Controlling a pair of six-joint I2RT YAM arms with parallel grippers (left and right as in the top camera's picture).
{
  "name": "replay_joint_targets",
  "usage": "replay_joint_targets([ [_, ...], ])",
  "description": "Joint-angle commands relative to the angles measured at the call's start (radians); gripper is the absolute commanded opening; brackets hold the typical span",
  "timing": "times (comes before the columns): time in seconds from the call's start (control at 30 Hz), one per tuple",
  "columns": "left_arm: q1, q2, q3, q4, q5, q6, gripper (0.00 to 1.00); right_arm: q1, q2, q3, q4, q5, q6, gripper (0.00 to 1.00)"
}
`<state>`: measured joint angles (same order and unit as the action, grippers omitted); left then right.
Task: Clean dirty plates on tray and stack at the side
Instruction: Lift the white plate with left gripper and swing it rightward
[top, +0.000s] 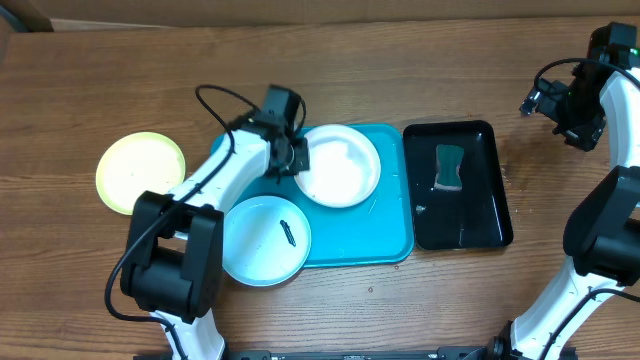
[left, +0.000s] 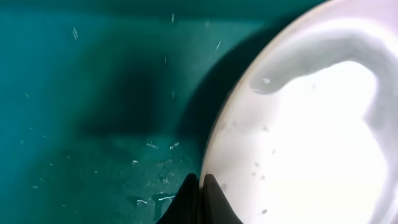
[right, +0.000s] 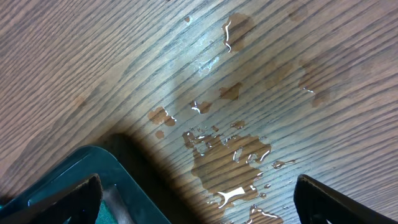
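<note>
The turquoise tray (top: 390, 235) lies mid-table. The white plate (top: 345, 168) sits on its upper part and fills the right of the left wrist view (left: 311, 137). The pale blue plate (top: 258, 240), with a dark smear, overlaps the tray's lower-left edge. The yellow-green plate (top: 140, 172) lies on the table at the left. My left gripper (top: 297, 160) is at the white plate's left rim, fingers pinched together on it (left: 200, 190). My right gripper (top: 568, 118) is open and empty at the far right, above wet wood (right: 199, 208).
A glossy black tray (top: 490, 200) holding a green sponge (top: 449, 167) stands right of the turquoise tray; its corner shows in the right wrist view (right: 93, 168). A water puddle (right: 227, 165) lies on the wood beside it. Droplets speck the turquoise tray floor (left: 93, 124).
</note>
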<state>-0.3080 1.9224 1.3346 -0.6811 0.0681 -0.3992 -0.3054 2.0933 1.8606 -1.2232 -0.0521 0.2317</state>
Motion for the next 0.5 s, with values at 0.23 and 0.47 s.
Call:
replay_joint_targets([
  [0.23,0.024,-0.014,0.238,-0.111,0.03,0.079,0.04,-0.003,-0.025,0.018,0.004,-0.002,0.005,1.0],
  [0.47,-0.037,-0.014,0.342,-0.141,0.02,0.078,0.04,-0.003,-0.025,0.018,0.004,-0.002,0.005,1.0],
])
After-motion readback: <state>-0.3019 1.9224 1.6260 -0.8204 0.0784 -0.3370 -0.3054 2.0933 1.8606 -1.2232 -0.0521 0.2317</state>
